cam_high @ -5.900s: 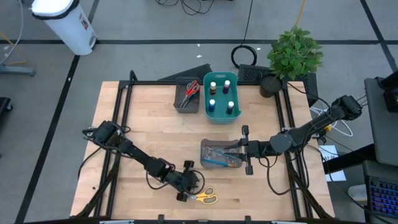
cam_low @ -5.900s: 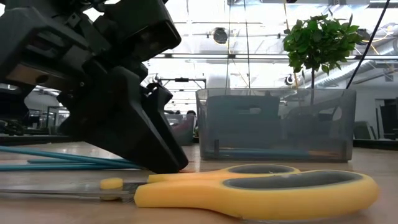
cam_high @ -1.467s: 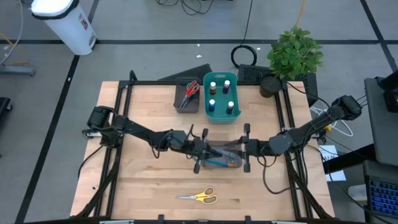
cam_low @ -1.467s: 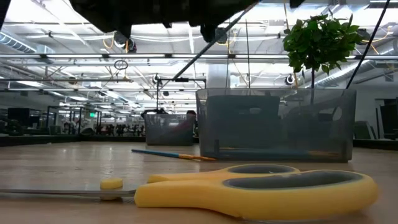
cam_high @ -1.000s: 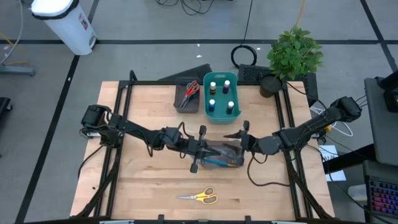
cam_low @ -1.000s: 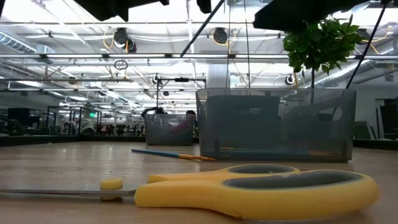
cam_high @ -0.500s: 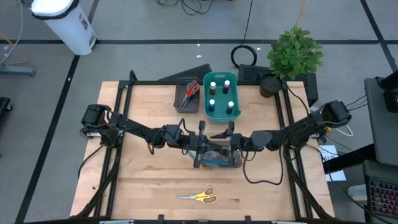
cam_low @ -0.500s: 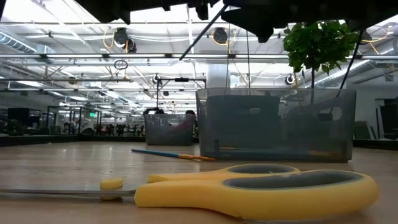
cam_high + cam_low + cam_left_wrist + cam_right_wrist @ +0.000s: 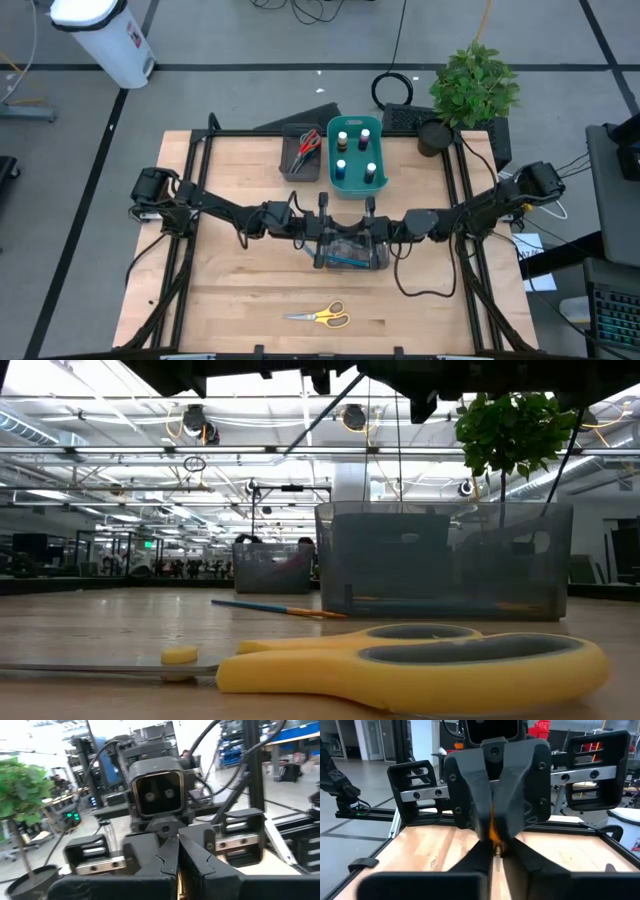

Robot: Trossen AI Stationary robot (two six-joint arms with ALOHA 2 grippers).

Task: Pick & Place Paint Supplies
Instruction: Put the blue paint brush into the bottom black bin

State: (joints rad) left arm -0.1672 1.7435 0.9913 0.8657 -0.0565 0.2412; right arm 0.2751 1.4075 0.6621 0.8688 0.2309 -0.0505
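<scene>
1. Looking straight down, I've got a pale wooden surface [image 9: 240, 290] in a black frame on a grey floor, with a potted plant [image 9: 472, 85] at the far right corner and a white bin [image 9: 105, 35] off the far left.
2. Yellow scissors [image 9: 320, 316] lie alone at the near edge; a teal bin [image 9: 355, 157] of paint bottles [image 9: 342, 168] sits far centre, with a grey tray [image 9: 298, 160] of red scissors [image 9: 308, 141] just off its left side.
3. Both arms meet over the middle tray [image 9: 350, 258]: left gripper [image 9: 322, 232] and right gripper [image 9: 368, 230] face each other.
4. Only the wrist views show the grip: both pairs of fingers are pinched together on one orange-tipped brush [image 9: 494, 836].
5. Low down, I see a second brush [image 9: 270, 607] flat on the wood, and a bright hall behind.
</scene>
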